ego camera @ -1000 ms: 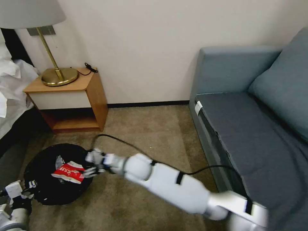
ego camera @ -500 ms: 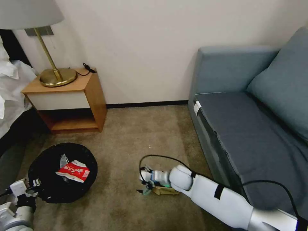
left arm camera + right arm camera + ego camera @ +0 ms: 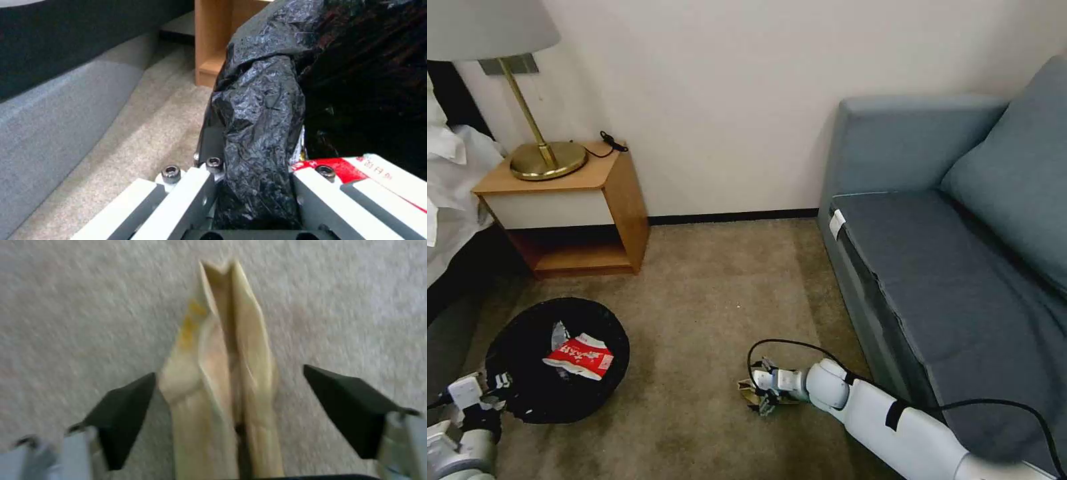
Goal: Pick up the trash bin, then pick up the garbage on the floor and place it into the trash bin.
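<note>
Trash bin (image 3: 534, 393): one, black-lined, on the carpet by the nightstand (image 3: 570, 213), its rim pinched by the left gripper (image 3: 253, 186). One red-white packet (image 3: 579, 355) lies inside it. One tan paper bag (image 3: 222, 380) lies on the carpet near the sofa (image 3: 960, 267), between the spread fingers (image 3: 120, 420) of the right gripper (image 3: 760, 392).

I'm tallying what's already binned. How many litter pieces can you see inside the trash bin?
1 clearly: the red-white packet lies inside the trash bin, on the black liner. A pale scrap beside it may be another piece; more could be hidden in the liner's folds.
</note>
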Robot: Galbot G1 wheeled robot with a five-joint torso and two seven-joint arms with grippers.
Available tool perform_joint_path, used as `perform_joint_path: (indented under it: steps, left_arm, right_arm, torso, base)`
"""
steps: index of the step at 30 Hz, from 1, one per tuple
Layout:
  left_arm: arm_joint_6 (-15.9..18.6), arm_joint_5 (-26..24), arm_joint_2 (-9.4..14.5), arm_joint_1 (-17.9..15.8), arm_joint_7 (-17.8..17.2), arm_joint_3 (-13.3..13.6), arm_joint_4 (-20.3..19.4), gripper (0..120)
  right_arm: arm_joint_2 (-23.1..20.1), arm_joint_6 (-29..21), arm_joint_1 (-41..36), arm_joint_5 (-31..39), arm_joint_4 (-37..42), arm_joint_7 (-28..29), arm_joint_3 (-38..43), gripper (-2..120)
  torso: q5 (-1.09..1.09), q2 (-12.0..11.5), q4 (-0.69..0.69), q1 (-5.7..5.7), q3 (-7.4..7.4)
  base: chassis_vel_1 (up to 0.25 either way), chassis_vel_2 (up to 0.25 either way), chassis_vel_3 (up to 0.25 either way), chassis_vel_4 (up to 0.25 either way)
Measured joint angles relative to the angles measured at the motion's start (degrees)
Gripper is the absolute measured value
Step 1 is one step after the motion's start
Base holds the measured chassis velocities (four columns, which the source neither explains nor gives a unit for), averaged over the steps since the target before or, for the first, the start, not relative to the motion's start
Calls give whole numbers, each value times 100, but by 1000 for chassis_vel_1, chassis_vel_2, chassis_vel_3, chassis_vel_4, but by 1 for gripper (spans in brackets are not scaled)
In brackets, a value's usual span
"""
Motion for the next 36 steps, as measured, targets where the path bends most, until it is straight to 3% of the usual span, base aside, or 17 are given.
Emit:
perform_joint_path:
  steps: [8,10,12,15,17,22,29,36]
  left_arm:
    - [-4,8,-35,40,4,13,-88,3]
    - [-4,8,-34,41,4,13,-89,3]
    - [-5,8,-23,50,5,2,-99,3]
    - [-8,8,-23,53,5,-1,-101,3]
    - [-14,8,-34,55,8,-1,-100,3]
    - [-19,8,-39,45,10,0,-100,3]
    - [-21,9,-29,20,17,8,-69,3]
    - [-21,67,-46,-56,26,53,-17,3]
  right_arm:
    - [71,222,-51,-132,-332,-118,250,53]
    - [72,223,-52,-132,-333,-118,252,53]
    - [88,298,-85,-158,-360,-206,326,37]
    - [96,327,-93,-171,-364,-242,344,33]
    - [107,361,-91,-174,-366,-258,370,20]
    - [147,416,-18,-136,-364,-270,375,2]
    - [350,477,182,119,-259,-254,483,0]
    - [1023,463,758,1106,174,20,405,0]
  torso:
    - [0,0,0,0,0]
    - [0,0,0,0,0]
    - [-1,0,0,0,0]
    - [0,0,0,0,0]
    - [-2,0,0,0,0]
    - [-1,0,0,0,0]
    - [-2,0,-1,0,0]
    - [-3,0,1,0,0]
  base:
    - [0,0,0,0]
    - [0,0,0,0]
    - [0,0,0,0]
    - [0,0,0,0]
    - [0,0,0,0]
    - [0,0,0,0]
    - [0,0,0,0]
    - [0,0,0,0]
